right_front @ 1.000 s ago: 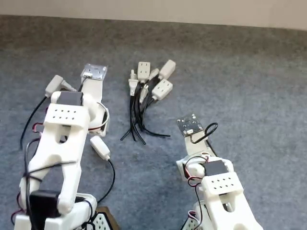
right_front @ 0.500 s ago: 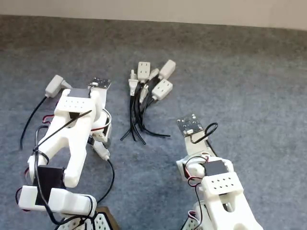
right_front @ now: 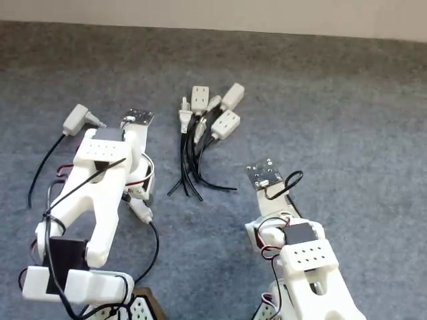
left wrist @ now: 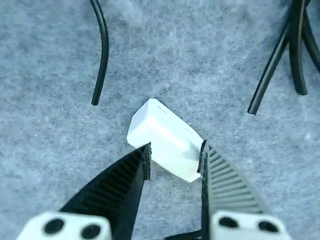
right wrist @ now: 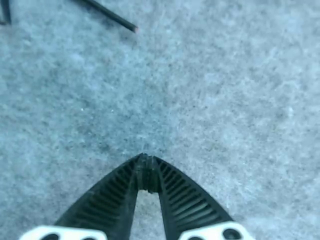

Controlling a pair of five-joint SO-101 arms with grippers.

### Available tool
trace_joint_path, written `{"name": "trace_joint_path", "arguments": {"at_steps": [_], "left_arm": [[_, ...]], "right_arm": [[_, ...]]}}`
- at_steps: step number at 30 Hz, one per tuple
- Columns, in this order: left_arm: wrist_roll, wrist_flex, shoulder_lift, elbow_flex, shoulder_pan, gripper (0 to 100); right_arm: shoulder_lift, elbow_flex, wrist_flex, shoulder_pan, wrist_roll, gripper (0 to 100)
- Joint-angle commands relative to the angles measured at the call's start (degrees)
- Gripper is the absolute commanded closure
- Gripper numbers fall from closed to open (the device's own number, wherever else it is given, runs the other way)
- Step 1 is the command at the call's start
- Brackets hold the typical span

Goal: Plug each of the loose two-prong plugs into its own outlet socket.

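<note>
A white outlet block (left wrist: 167, 140) on a black cord lies on the grey carpet. My left gripper (left wrist: 174, 154) is open, with one finger on each side of the block's near end. In the high view the left arm (right_front: 100, 180) leans over this block (right_front: 142, 211). A bundle of white sockets and two-prong plugs (right_front: 210, 113) with black cords lies at the centre back. Another white plug (right_front: 79, 119) rests at the far left. My right gripper (right wrist: 146, 172) is shut with nothing in it, low over bare carpet, in front of the bundle on the right arm (right_front: 303, 257).
Loose black cord ends (right_front: 193, 180) fan out toward the front from the bundle. A black cord (right_front: 43, 167) trails from the far-left plug beside the left arm. Open carpet spreads to the right of the right arm.
The left arm has drawn back toward the front and come down over the white outlet block, its fingers now on both sides of it. The right arm has not moved.
</note>
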Motion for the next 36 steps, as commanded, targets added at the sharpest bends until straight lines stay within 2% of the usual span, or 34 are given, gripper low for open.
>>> {"name": "trace_joint_path", "arguments": {"at_steps": [1,5,10,13,21,28,36], "left_arm": [[-3.96,-1.58,0.66,1.54,-2.33,88],[-6.24,-1.49,0.66,1.54,-2.33,92],[-8.7,-1.23,1.1,1.63,-2.07,92],[-15.38,-1.05,1.19,1.71,-1.27,92],[-38.07,10.02,1.19,0.4,1.63,92],[-49.14,22.77,1.1,-10.42,-0.57,92],[-45.71,24.09,0.66,-26.07,-11.56,92]], "right_arm": [[-0.84,-0.13,-0.84,-0.48,0.7,99.3],[-0.84,-0.13,-0.84,-0.48,0.7,99.3],[-0.84,-0.13,-0.84,-0.48,0.7,99.3],[-0.84,-0.13,-0.84,-0.48,0.7,99.3],[-0.84,-0.13,-0.75,-0.48,0.7,99.3],[-0.84,-0.13,-0.75,-0.48,0.7,99.3],[-0.84,-0.13,-0.75,-0.48,0.7,99.3]]}}
